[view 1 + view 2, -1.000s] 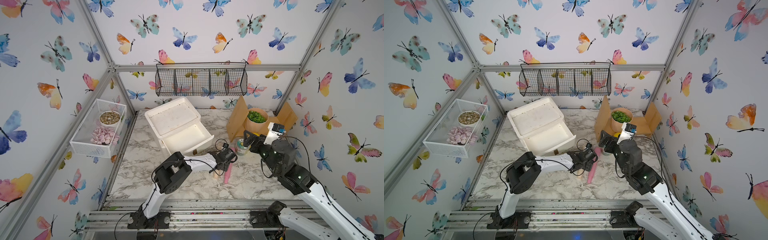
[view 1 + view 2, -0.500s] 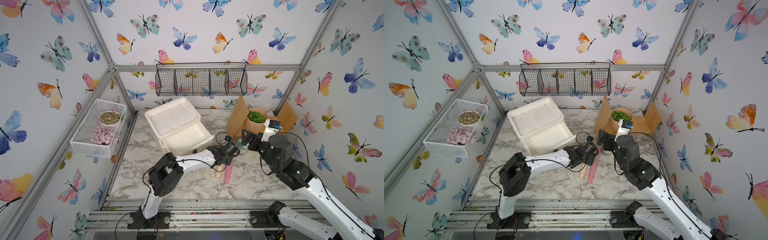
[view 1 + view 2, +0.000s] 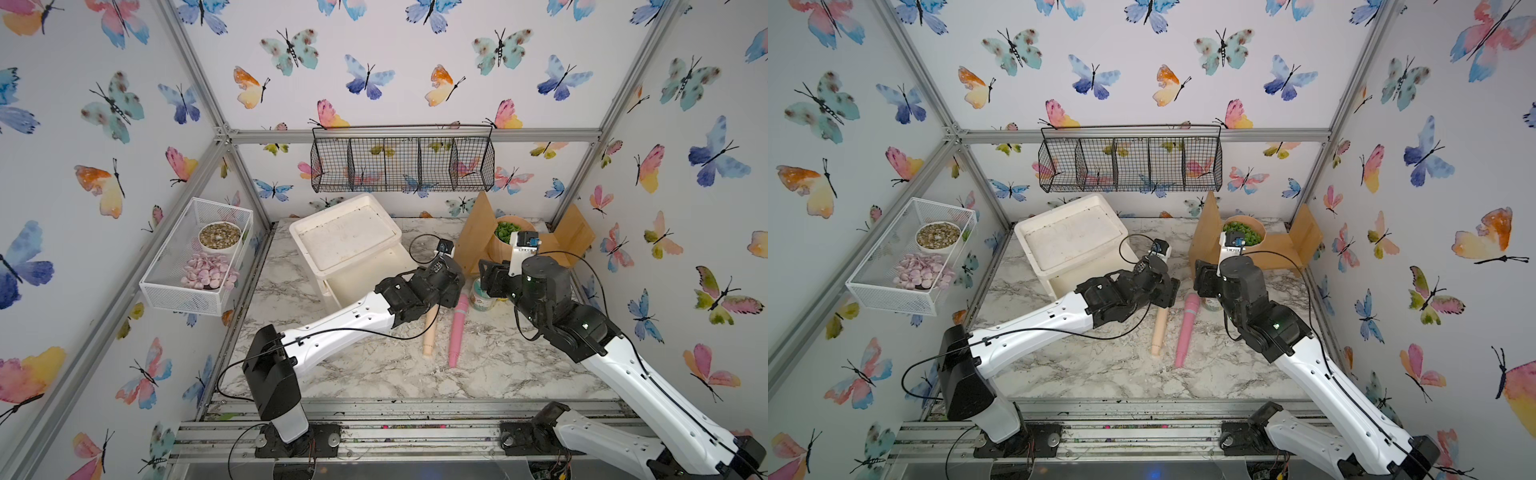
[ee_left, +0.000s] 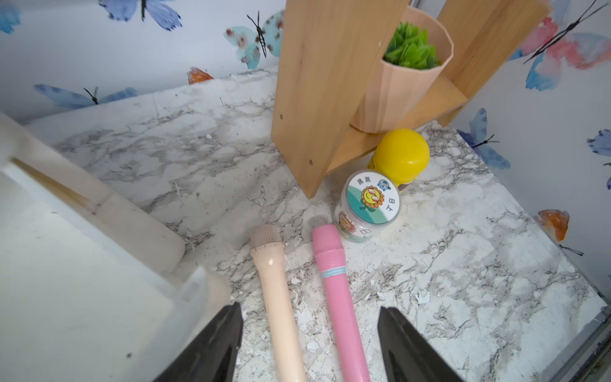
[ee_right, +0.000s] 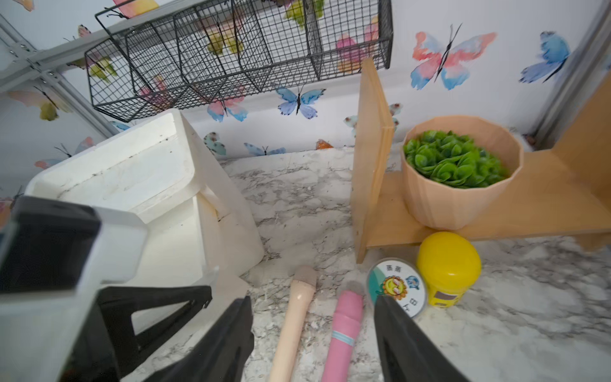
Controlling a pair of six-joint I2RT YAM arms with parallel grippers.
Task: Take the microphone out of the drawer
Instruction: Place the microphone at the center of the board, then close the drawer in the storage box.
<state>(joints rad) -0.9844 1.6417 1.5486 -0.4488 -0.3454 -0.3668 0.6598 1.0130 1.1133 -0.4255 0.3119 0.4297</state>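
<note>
left claw stands open and empty over the counter, with its two fingers well above both handles. right claw is also open and holds nothing; it hangs very near to the left one, over the same place.

the task's thing is already outside: the beige microphone and the pink microphone lie side by side on the counter, just beside the open drawer, which looks empty to us. which of the two the task means, we cannot tell.

what could go wrong, in our judgement: the two claws are so near that one move sideways may knock them together. if the left claw closes now, it closes on air, well above both microphones; lower down, it may push one so that it rolls, because they are round. the pink head is just beside the sunflower tub, so a push may tip the tub against the yellow jar.

we count: two claws, two microphones, one drawer, one sunflower tub, one yellow jar, one plant pot, one wooden shelf, two wire baskets.
</note>
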